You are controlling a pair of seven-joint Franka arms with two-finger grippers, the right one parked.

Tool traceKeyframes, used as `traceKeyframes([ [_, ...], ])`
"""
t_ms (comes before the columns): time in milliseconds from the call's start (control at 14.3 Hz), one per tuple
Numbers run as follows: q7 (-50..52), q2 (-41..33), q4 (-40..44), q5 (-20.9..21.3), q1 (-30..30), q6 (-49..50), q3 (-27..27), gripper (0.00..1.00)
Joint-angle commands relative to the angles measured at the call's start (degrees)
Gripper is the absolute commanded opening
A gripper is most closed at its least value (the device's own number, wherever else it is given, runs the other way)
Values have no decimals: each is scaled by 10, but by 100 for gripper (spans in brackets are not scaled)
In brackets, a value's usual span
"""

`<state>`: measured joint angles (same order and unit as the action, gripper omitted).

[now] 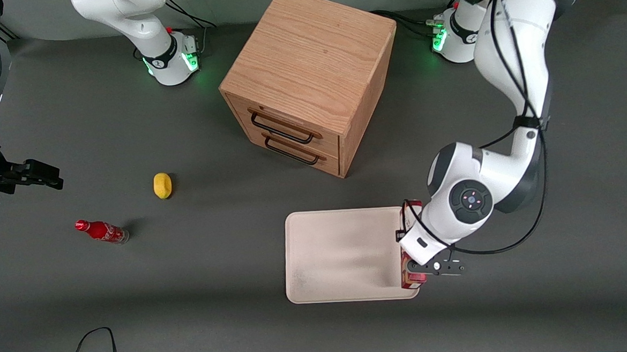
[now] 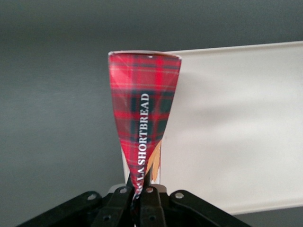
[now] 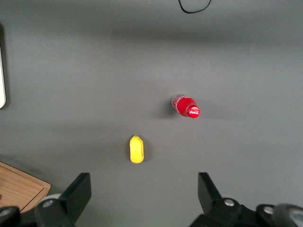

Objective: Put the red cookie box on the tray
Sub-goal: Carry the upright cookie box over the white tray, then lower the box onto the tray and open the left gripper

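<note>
My left gripper [image 2: 140,190] is shut on the middle of the red cookie box [image 2: 144,109], a slim tartan carton marked SHORTBREAD. The box lies roughly level across the gripper. It hangs over the rim of the cream-white tray [image 2: 236,127] at the working arm's end, half above the tray and half above the grey table. In the front view the gripper [image 1: 416,273] and the arm's wrist cover most of the box [image 1: 407,272], at the tray [image 1: 344,255] edge near its front corner. Whether the box touches the tray cannot be made out.
A wooden two-drawer cabinet [image 1: 308,79] stands farther from the front camera than the tray. Toward the parked arm's end lie a yellow lemon-like object [image 1: 162,185] and a small red soda bottle [image 1: 101,230]. A black cable [image 1: 94,348] loops at the table's front edge.
</note>
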<state>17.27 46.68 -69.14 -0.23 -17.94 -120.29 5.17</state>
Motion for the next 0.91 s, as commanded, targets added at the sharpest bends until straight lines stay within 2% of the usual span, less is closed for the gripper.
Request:
traceKeyframes([
  [0, 21, 23, 15, -24, -14, -20, -11, 0],
  [210, 40, 24, 3, -27, -18, -23, -11, 0],
  [280, 44, 24, 3, -26, -18, -24, -12, 8],
  [350, 43, 22, -4, -25, -20, -24, -11, 99],
  [701, 38, -5, -7, -19, -25, -34, -12, 100],
  [841, 38, -53, -41, -17, -19, -28, -17, 100],
])
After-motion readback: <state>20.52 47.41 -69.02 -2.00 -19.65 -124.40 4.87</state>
